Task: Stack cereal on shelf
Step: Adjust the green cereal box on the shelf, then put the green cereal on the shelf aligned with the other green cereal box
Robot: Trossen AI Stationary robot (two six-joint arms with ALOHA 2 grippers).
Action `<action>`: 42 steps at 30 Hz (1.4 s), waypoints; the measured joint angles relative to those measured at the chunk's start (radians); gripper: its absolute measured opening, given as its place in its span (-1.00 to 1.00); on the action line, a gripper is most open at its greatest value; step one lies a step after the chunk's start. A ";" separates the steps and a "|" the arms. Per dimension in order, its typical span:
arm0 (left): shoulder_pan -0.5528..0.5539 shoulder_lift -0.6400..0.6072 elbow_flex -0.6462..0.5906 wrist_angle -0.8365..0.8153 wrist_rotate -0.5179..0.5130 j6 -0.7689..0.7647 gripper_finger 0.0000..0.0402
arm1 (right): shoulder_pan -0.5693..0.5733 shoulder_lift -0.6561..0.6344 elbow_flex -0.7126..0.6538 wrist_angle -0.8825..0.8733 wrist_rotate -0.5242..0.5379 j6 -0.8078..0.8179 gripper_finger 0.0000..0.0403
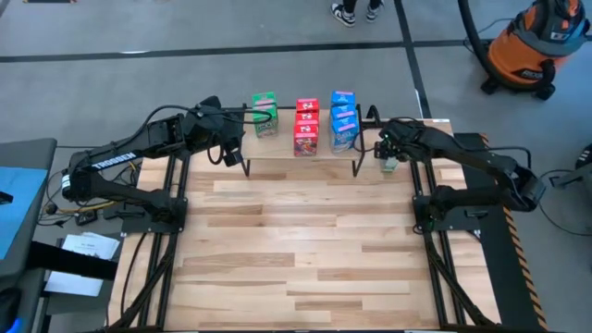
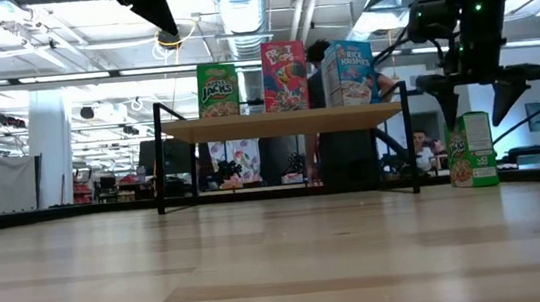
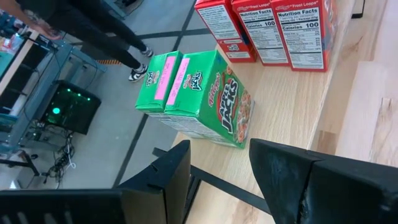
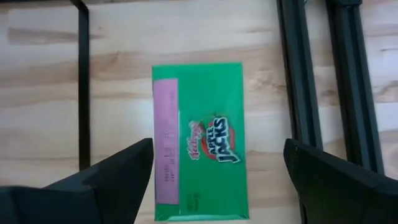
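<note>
The shelf (image 1: 287,150) stands at the table's far middle on thin black legs. Its top carries green cereal boxes (image 1: 265,113) at the left, red ones (image 1: 306,126) in the middle and blue ones (image 1: 343,118) at the right. One more green box (image 2: 472,150) stands upright on the table just right of the shelf. My right gripper (image 2: 474,114) hangs open over it, pointing down, one finger on each side of the box top (image 4: 199,140) and apart from it. My left gripper (image 3: 217,171) is open, held high off the shelf's left end, with nothing between its fingers.
A black shelf leg (image 4: 82,81) runs close beside the lone green box, and the table's black frame rails (image 4: 298,81) lie on its other side. Bare slatted tabletop (image 1: 296,250) stretches to the near edge. A person's legs (image 3: 112,31) and an orange vacuum (image 1: 532,46) are beyond the table.
</note>
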 joint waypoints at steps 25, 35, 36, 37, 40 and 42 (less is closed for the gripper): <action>0.000 0.000 0.000 0.000 0.000 0.000 -0.23 | 0.041 0.041 0.000 -0.014 -0.072 0.029 0.39; 0.000 0.000 0.000 0.000 0.000 0.000 -0.23 | 0.077 0.041 0.000 -0.025 -0.071 0.046 0.23; 0.000 0.000 0.000 0.000 0.000 0.000 -0.23 | 0.076 0.041 0.000 -0.026 -0.071 0.046 0.19; 0.000 0.000 0.000 0.000 0.000 0.000 -0.23 | 0.076 0.041 0.000 -0.026 -0.071 0.046 0.15; 0.000 0.000 0.000 0.000 0.000 0.000 -0.23 | 0.076 0.041 0.000 -0.026 -0.070 0.046 0.03; 0.000 0.000 0.000 0.000 0.000 0.000 -0.23 | 0.077 0.041 0.000 -0.026 -0.071 0.046 -0.02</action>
